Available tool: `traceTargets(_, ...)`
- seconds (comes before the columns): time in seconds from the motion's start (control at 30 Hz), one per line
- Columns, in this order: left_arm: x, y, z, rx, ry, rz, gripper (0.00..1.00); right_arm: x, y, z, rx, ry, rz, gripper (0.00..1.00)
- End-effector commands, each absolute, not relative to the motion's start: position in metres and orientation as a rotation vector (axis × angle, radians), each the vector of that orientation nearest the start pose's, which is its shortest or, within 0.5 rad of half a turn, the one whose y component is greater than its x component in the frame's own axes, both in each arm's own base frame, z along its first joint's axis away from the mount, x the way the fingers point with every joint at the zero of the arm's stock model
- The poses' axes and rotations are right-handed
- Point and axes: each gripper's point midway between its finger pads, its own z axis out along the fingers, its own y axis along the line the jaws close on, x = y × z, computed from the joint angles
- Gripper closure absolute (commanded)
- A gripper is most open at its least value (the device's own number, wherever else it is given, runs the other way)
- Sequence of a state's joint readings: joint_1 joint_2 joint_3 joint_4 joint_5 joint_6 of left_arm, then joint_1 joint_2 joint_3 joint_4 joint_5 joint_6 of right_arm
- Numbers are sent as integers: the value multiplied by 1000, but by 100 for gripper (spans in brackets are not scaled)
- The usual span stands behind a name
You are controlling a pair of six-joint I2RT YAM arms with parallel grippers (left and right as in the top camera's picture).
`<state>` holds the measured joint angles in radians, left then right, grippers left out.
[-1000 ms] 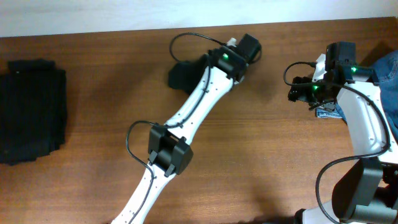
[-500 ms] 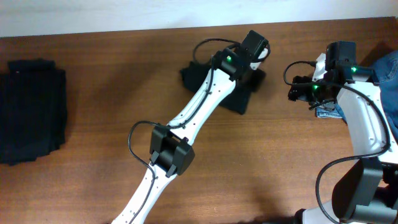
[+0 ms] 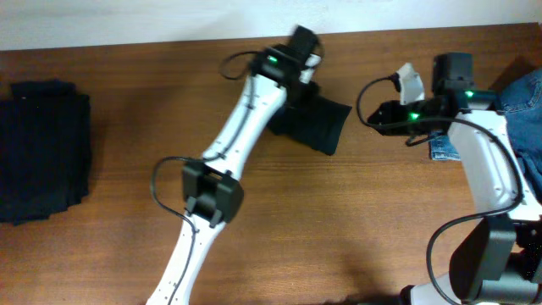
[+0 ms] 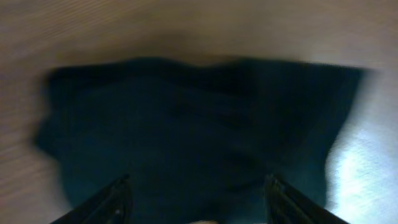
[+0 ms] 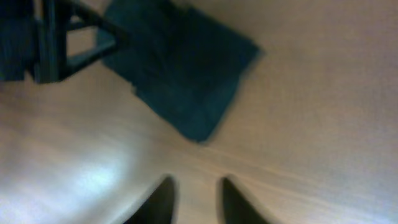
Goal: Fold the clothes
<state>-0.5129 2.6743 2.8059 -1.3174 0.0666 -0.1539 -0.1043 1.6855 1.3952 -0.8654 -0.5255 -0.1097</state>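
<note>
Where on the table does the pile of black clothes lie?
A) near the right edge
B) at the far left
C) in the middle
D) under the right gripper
B, since the pile of black clothes sits at the left edge of the table.

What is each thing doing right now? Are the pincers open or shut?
Left pincer: open, right over the black garment.
Right pincer: a little open, empty, over the table.
Black garment: lying rumpled on the table, not gripped.
Black pile: folded, resting at the left end.
Blue cloth: bunched up at the right edge.
</note>
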Motion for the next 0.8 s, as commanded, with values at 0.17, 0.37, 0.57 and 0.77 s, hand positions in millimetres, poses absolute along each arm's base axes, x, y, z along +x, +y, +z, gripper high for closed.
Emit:
traceTargets(0.17, 529, -248, 134, 431, 2685, -368, 33, 402, 99, 91, -217, 2688, 585, 92)
traceTargets(0.37, 524, -258, 117, 639, 2666, -439, 33, 408, 117, 43, -275, 2733, 527, 93)
traceTargets(0.57, 519, -267, 113, 712, 2652, -493, 33, 413, 80, 6, -162, 2822, 227, 93)
traceTargets(0.77, 518, -267, 113, 713, 2658, -494, 33, 411, 49, -24, -62, 2885, 44, 93)
